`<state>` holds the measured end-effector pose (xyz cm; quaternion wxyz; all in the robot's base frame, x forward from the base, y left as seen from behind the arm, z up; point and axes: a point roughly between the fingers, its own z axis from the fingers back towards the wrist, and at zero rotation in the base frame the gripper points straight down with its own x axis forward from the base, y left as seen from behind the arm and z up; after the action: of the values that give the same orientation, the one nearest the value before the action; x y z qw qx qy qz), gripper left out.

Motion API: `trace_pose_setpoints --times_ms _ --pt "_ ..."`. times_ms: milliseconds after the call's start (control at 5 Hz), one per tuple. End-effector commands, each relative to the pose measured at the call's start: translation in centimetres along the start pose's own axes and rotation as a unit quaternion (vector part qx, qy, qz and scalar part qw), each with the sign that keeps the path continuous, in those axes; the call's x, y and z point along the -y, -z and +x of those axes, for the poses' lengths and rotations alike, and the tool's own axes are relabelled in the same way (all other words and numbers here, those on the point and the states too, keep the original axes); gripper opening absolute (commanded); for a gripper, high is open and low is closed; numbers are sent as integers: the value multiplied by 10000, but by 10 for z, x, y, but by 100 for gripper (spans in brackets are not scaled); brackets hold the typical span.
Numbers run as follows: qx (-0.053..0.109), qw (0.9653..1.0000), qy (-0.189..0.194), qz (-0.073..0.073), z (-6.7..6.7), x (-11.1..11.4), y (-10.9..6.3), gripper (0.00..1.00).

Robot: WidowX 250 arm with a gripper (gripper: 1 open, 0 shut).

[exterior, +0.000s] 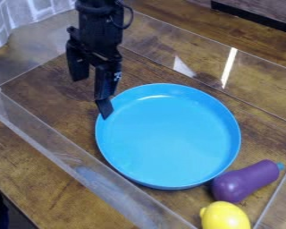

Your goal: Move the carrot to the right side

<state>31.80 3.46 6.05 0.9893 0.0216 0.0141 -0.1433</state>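
No carrot shows in this view; it is hidden or out of frame. My black gripper [92, 87] hangs over the wooden table just above the left rim of the blue plate [170, 174]. Its two fingers stand apart, open, with nothing between them. A small dark piece [104, 108] stands at the plate's left rim, right under the lower finger, and I cannot tell what it is. The plate's inside looks bare.
A purple eggplant [246, 181] lies at the plate's lower right, with a yellow lemon [225, 216] in front of it near the bottom edge. Clear plastic walls [50, 148] fence the wooden table along the left and front.
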Motion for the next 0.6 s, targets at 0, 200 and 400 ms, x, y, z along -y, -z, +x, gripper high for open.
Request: trace_pose_setpoints --times_ms 0,200,400 --pt "282 9994 -132 127 11 -16 -6 100" --pt "294 9994 -102 162 16 -18 2 100" --pt "315 9993 -85 182 20 -21 7 100"
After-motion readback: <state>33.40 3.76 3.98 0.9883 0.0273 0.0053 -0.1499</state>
